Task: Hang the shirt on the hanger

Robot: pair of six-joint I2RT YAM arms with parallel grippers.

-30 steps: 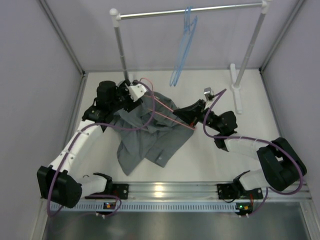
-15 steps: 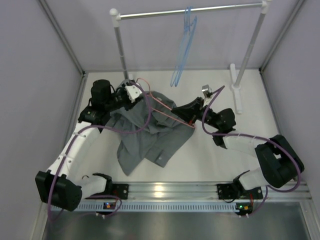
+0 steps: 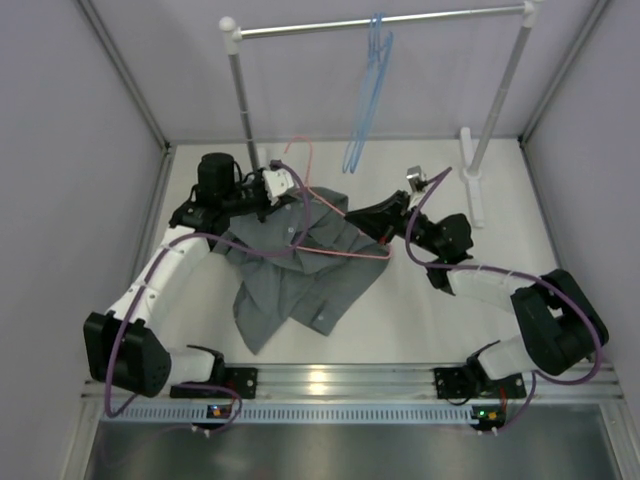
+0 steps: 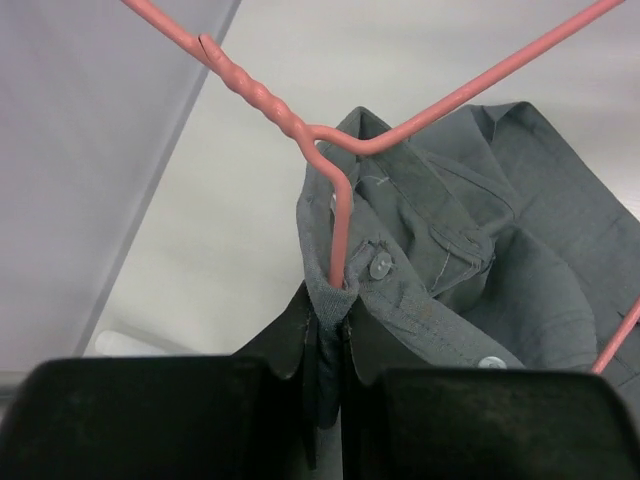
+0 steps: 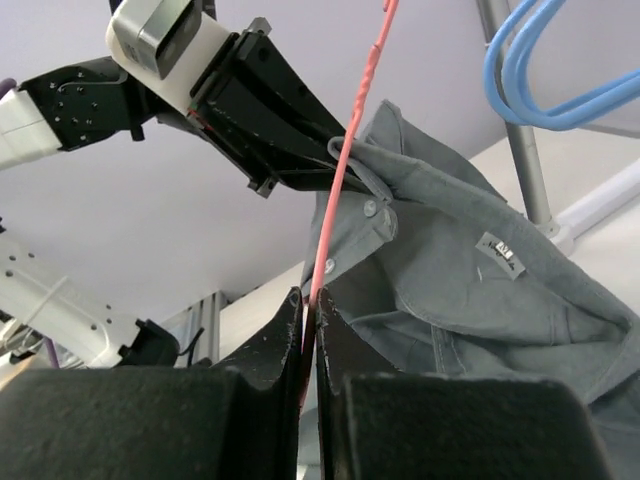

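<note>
**Figure. Feeding the hanger into the collar, task partly done.** The shirt (image 3: 300, 270) lay crumpled on the table (image 3: 430, 320), toward its far left corner. Its collar end was raised off the surface and its tail spread back toward the near edge.

I had the left gripper (image 4: 325, 380) clamped narrow on the cloth of the front opening, just below the top button (image 4: 381, 264). This lifted the collar (image 4: 420, 190) and held it apart as a mouth. The right gripper (image 5: 308, 325) was closed tight on the wire of the hanger (image 5: 355, 110), which reached across from the right and rose past the collar. That grip steered the wire while the other gripper anchored the cloth.

In the left wrist view, one pink arm ran down inside the collar band beside the button. Whether the left jaws also pinched that wire I could not tell. The neck label (image 5: 497, 252) faced the right wrist camera, so the inside of the neck was exposed.

I judged that one shoulder was being fed and the other was not yet dressed. The blue hangers (image 3: 365, 100) hung from the rail (image 3: 400, 17) above the far edge, well apart from the work.
</note>
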